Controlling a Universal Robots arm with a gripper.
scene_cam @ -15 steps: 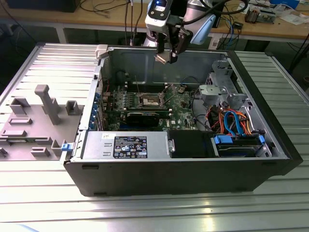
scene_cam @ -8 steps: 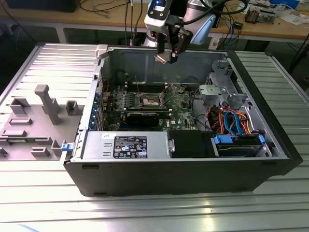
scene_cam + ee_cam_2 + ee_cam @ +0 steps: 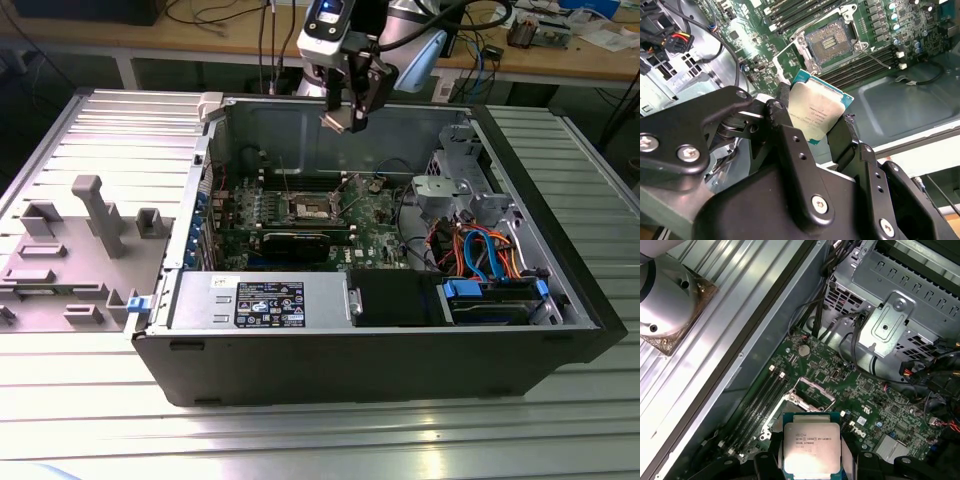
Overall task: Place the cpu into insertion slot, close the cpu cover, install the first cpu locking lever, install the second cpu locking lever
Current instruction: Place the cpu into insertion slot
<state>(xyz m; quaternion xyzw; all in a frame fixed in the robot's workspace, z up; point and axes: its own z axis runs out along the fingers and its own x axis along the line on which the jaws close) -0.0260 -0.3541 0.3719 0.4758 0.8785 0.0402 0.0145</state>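
In the exterior view my gripper (image 3: pixel 343 118) hangs above the open computer case (image 3: pixel 400 355), near its far wall. It pinches the cpu (image 3: pixel 335 122), which here is only a small pale piece, half hidden by my fingers. The insertion slot (image 3: pixel 305 208) lies well below, on the motherboard (image 3: pixel 378 225). Its inside I cannot make out.

In the second wrist view my black fingers (image 3: pixel 785 110) press on two opposite edges of the cpu (image 3: pixel 817 107). The chip is tilted, with its dull metal top towards the camera, and one of its corners is hidden behind a finger. Beyond it the insertion slot (image 3: pixel 829 42) is uncovered and shows a dark centre. The chip is clearly apart from it.

In the first wrist view the cpu (image 3: pixel 811 447) hides the near part of the insertion slot (image 3: pixel 799 401). One edge of the chip is cut off at the border. My fingers (image 3: pixel 766 462) appear as dark tips and links on both sides of it.
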